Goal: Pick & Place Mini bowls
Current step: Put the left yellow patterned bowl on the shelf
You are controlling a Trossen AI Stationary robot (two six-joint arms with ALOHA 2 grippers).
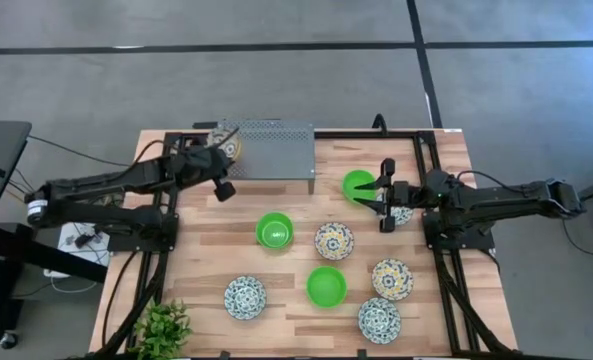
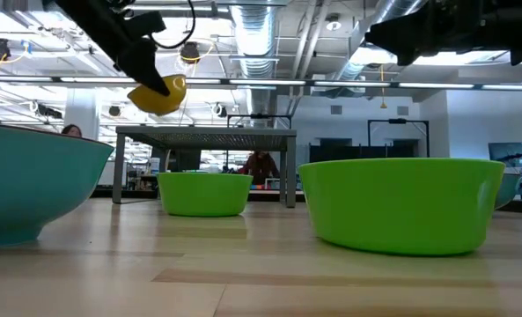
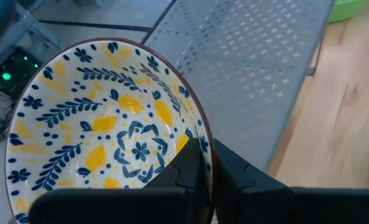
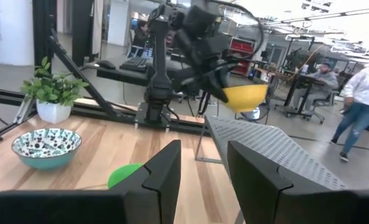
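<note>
Working surface: the wooden table [image 1: 206, 250], with the grey metal stand [image 1: 266, 150] at its far edge.
Left gripper [image 1: 221, 168]: raised over the stand's left end, fingers pinched on the rim of a yellow bowl [image 3: 106, 134], one finger inside, one outside.
Right gripper [image 1: 384, 195]: fingers partly open with nothing between them, raised near the green bowl [image 1: 357, 184] near the stand's right end.
Risk: the yellow bowl hangs tilted from one rim point, so a quick release could let it slip or land off the stand's edge.
Count, green: three on the table.
Count, yellow: one held, two on the table.
Count, blue and white: two in plain sight; a third seems to lie under the right gripper.
</note>
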